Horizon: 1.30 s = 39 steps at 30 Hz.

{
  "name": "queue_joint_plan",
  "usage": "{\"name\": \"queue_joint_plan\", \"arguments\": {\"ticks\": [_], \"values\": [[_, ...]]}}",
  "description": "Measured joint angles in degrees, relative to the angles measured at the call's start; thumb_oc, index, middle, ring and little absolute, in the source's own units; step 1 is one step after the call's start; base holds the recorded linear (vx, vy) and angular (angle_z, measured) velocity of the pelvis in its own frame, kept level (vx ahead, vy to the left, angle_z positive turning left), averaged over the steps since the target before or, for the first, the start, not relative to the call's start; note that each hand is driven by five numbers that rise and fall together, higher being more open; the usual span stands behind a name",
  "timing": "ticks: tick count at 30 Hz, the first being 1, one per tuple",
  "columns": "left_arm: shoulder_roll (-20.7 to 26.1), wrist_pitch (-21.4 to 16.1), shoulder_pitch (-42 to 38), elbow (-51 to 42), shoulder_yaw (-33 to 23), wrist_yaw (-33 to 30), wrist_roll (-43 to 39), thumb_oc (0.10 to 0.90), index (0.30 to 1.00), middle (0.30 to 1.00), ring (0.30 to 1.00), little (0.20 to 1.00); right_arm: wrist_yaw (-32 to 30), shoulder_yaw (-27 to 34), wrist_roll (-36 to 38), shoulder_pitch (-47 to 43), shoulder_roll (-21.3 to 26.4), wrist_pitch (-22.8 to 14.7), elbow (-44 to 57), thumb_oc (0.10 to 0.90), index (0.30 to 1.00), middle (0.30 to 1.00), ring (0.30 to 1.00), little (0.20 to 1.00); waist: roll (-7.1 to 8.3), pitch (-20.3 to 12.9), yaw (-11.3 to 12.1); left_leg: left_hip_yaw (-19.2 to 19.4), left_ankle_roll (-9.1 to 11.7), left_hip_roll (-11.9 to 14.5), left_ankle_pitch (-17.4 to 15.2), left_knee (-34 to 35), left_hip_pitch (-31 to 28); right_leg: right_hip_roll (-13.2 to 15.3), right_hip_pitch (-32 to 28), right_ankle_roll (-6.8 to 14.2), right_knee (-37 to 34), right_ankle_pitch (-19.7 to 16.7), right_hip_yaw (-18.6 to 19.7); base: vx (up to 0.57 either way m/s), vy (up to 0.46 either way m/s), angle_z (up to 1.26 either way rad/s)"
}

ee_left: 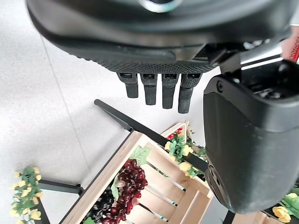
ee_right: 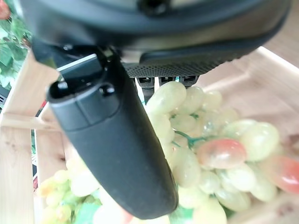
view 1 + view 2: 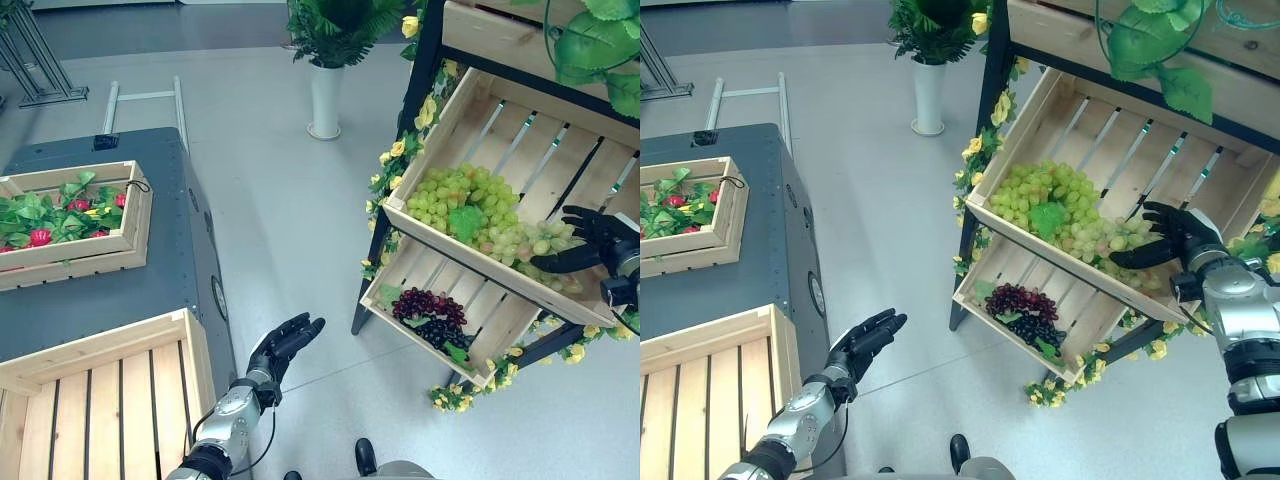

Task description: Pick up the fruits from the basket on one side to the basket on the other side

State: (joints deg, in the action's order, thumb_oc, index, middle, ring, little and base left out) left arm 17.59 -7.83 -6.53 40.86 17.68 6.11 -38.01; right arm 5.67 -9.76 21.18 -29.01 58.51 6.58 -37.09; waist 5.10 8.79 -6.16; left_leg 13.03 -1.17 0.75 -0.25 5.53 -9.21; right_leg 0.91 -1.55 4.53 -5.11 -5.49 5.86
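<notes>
While the right hand (image 3: 1175, 238) reaches into the upper crate (image 3: 470, 100) of the slanted rack, its fingers are bent loosely over the green grapes (image 3: 480, 215) and its thumb lies against the near side of the heap, so it looks to be open by a bunch but not yet closing on it. To do this well, I'd say the fingers should get under a whole cluster near its stem before lifting, since loose grapes could roll down the slope toward the front lip. The left hand (image 3: 285, 345) hangs idle over the floor beside the grey cabinet (image 3: 170, 270), fingers straight and holding nothing.

That upper crate holds the green grapes piled at its low front corner, with a leaf on top. Below it, the lower crate (image 3: 500, 325) holds dark purple grapes (image 3: 430, 308). On the cabinet, an empty slatted crate (image 3: 100, 400) sits nearest the robot, probably the destination, and a smaller tray (image 3: 75, 255) behind it carries leaves and red fruit.
</notes>
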Motion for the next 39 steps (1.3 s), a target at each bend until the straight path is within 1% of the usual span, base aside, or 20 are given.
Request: {"name": "queue_joint_plan", "arguments": {"ticks": [5, 7, 9, 10, 11, 13, 14, 17, 19, 23, 27, 32, 34, 35, 36, 37, 39], "values": [[0.0, 0.0, 0.1, 0.0, 0.0, 0.0, 0.0, 0.8, 0.9, 0.9, 0.9, 0.9, -4.8, 1.3, -3.4, 0.9, 0.0, -1.0, 7.0, 0.8, 0.9, 0.9, 0.9, 0.9, -0.65, 0.7, -2.2, 0.1, -0.1, 0.1, -0.1, 0.0, 0.0, -0.1, 0.0, 0.0, 0.0, 0.0, 0.2, 0.0, 0.0, 0.0], [-0.1, 0.0, 0.1, 0.0, 0.0, 0.0, 0.0, 0.8, 0.9, 0.9, 0.9, 0.9, -6.9, 4.8, -5.7, 4.5, 0.0, -3.1, 12.7, 0.8, 0.9, 0.9, 0.9, 0.9, -1.15, 1.1, -2.5, 0.2, -0.1, 0.0, -0.1, 0.0, -0.1, -0.1, 0.0, 0.0, 0.0, 0.0, 0.4, 0.02, 0.017, -0.05], [-0.2, 0.0, 0.2, 0.0, -0.1, 0.0, 0.0, 0.8, 0.9, 0.9, 0.9, 0.9, -7.9, 5.8, -7.5, 6.5, 0.0, -4.2, 16.5, 0.8, 0.9, 0.9, 0.9, 0.9, -1.4, 1.2, -3.1, 0.2, -0.1, 0.0, -0.1, 0.0, -0.1, -0.1, 0.1, 0.0, 0.0, 0.0, 0.5, 0.01, 0.009, -0.03], [-0.2, 0.0, 0.2, 0.0, -0.2, 0.0, 0.0, 0.8, 0.9, 0.9, 0.9, 0.9, -8.1, 6.7, -7.6, 8.1, 0.0, -4.5, 19.7, 0.8, 0.9, 0.9, 0.9, 0.9, -1.55, 1.2, -3.8, 0.2, -0.1, 0.1, -0.1, 0.0, -0.1, -0.1, 0.1, 0.0, 0.0, 0.0, 0.5, 0.0, 0.0, 0.0], [-0.4, 0.0, 0.2, 0.0, -0.3, 0.0, 0.0, 0.8, 0.9, 0.9, 0.9, 0.9, -8.2, 8.0, -7.8, 10.7, 0.0, -4.9, 23.4, 0.8, 0.9, 0.9, 0.9, 0.9, -1.6, 1.2, -4.0, 0.2, -0.1, 0.1, -0.1, 0.0, -0.1, -0.1, 0.1, 0.0, 0.0, 0.0, 0.7, 0.0, 0.0, 0.0], [-0.4, 0.0, 0.3, 0.0, -0.4, 0.0, 0.0, 0.8, 0.9, 0.9, 0.9, 0.9, -8.2, 8.9, -9.5, 13.2, -0.2, -5.7, 27.4, 0.8, 0.9, 0.9, 0.9, 0.9, -1.6, 1.2, -4.4, 0.6, -0.1, 0.1, -0.1, 0.0, -0.2, -0.2, 0.2, 0.0, 0.0, 0.0, 1.2, 0.03, 0.008, -0.08], [-0.7, 0.0, 0.4, 0.0, -0.9, 0.0, 0.0, 0.8, 0.9, 0.9, 0.9, 0.9, -8.2, 10.3, -10.0, 16.0, -0.9, -6.3, 31.4, 0.8, 0.9, 0.9, 0.9, 0.9, -1.6, 1.2, -4.8, 0.8, -0.1, 0.1, -0.1, 0.0, -0.3, -0.2, 0.2, 0.0, 0.0, 0.0, 1.4, 0.03, 0.004, -0.11], [-1.0, 0.0, 0.8, 0.0, -1.3, 0.0, 0.1, 0.8, 0.9, 0.9, 0.9, 0.9, -8.1, 11.3, -10.0, 19.9, -1.2, -7.6, 37.0, 0.8, 0.9, 0.9, 0.9, 0.9, -1.64, 1.2, -5.8, 1.3, -0.1, 0.1, -0.2, 0.0, -0.4, -0.2, 0.2, 0.0, 0.0, 0.0, 1.7, 0.02, 0.001, -0.09], [-1.3, 0.0, 1.1, 0.0, -1.3, 0.0, 0.1, 0.8, 0.9, 0.9, 0.9, 0.9, -8.1, 12.2, -10.0, 22.7, -1.3, -8.4, 40.3, 0.8, 0.9, 0.9, 0.9, 0.9, -1.64, 1.2, -6.9, 1.4, -0.1, 0.1, -0.2, 0.0, -0.5, -0.2, 0.2, 0.0, 0.0, 0.0, 1.8, 0.01, 0.0, -0.02], [-1.7, -0.1, 1.7, 0.0, -1.3, 0.0, 0.1, 0.8, 0.9, 0.9, 0.9, 0.9, -5.4, 16.4, -9.9, 26.7, -3.6, -9.2, 44.7, 0.8, 0.9, 0.9, 0.9, 0.9, -1.79, 1.1, -7.9, 1.7, -0.1, 0.1, -0.2, 0.0, -0.4, -0.3, 0.4, 0.0, 0.0, 0.0, 2.3, 0.0, -0.002, -0.04], [-2.5, -0.1, 2.0, 0.0, -1.3, -0.4, 0.1, 0.8, 0.9, 0.9, 0.9, 0.9, -1.2, 17.1, -9.4, 28.8, -5.0, -9.7, 50.0, 0.8, 0.9, 0.9, 0.9, 0.9, -2.27, 0.6, -8.7, 3.0, 0.0, 0.1, -0.3, 0.0, -0.4, -0.5, 1.0, 0.2, 0.0, -0.2, 3.2, 0.0, -0.007, -0.16], [-4.2, -0.7, 2.0, 1.2, -1.3, -1.9, 2.3, 0.8, 0.9, 0.9, 0.9, 0.9, 4.6, 17.1, -8.4, 29.9, -7.0, -10.6, 53.6, 0.8, 0.9, 0.9, 0.9, 0.9, -2.7, -0.6, -8.6, 3.1, 0.0, 0.2, -0.3, 0.0, -0.4, -0.6, 1.0, 0.2, 0.0, -0.3, 3.3, 0.0, -0.01, -0.02], [-4.4, -0.8, 2.0, 3.6, -1.3, -3.0, 3.6, 0.8, 0.9, 0.9, 0.9, 0.9, 7.3, 17.1, -4.4, 29.9, -9.0, -10.6, 55.2, 0.8, 0.9, 0.9, 0.9, 0.9, -2.77, -1.5, -8.6, 3.1, 0.0, 0.2, -0.3, 0.0, -0.4, -0.6, 1.0, 0.2, 0.0, -0.3, 3.2, 0.0, -0.037, 0.0], [-4.4, -0.9, 2.1, 4.2, -1.3, -3.2, 3.7, 0.8, 0.9, 0.9, 0.9, 0.9, 8.3, 17.1, -3.6, 29.9, -9.5, -10.6, 55.7, 0.8, 0.9, 0.9, 0.9, 0.9, -2.79, -1.6, -8.6, 3.1, 0.0, 0.2, -0.3, 0.0, -0.4, -0.6, 1.0, 0.2, 0.0, -0.3, 3.2, -0.01, -0.04, -0.01], [-4.6, -1.2, 2.2, 5.3, -1.5, -3.5, 3.9, 0.8, 0.9, 0.9, 0.9, 0.9, 10.2, 16.8, -2.1, 29.9, -11.2, -10.6, 56.5, 0.8, 0.9, 0.9, 0.9, 0.9, -2.7, -1.8, -8.6, 3.1, 0.0, 0.2, -0.3, 0.0, -0.2, -0.6, 0.9, 0.2, 0.0, -0.3, 3.2, -0.01, -0.036, -0.01], [-4.7, -1.2, 2.6, 6.3, -1.8, -3.7, 4.1, 0.8, 0.9, 0.9, 0.9, 0.9, 11.9, 15.5, -1.6, 30.0, -12.6, -10.6, 57.2, 0.8, 0.9, 0.9, 0.9, 0.9, -2.61, -2.1, -8.6, 3.1, 0.0, 0.3, -0.3, 0.0, -0.2, -0.6, 1.0, 0.2, 0.0, -0.3, 3.2, -0.02, -0.056, 0.01], [-5.0, -1.3, 3.0, 7.7, -2.0, -3.8, 4.7, 0.8, 0.9, 0.9, 0.9, 0.9, 14.6, 12.3, -0.4, 30.9, -13.5, -10.6, 57.7, 0.8, 0.9, 0.9, 0.9, 0.9, -2.51, -2.4, -8.1, 3.0, 0.1, 0.2, -0.2, 0.0, -0.2, -0.5, 1.0, 0.2, 0.0, -0.3, 3.0, -0.02, -0.058, 0.04]]}}
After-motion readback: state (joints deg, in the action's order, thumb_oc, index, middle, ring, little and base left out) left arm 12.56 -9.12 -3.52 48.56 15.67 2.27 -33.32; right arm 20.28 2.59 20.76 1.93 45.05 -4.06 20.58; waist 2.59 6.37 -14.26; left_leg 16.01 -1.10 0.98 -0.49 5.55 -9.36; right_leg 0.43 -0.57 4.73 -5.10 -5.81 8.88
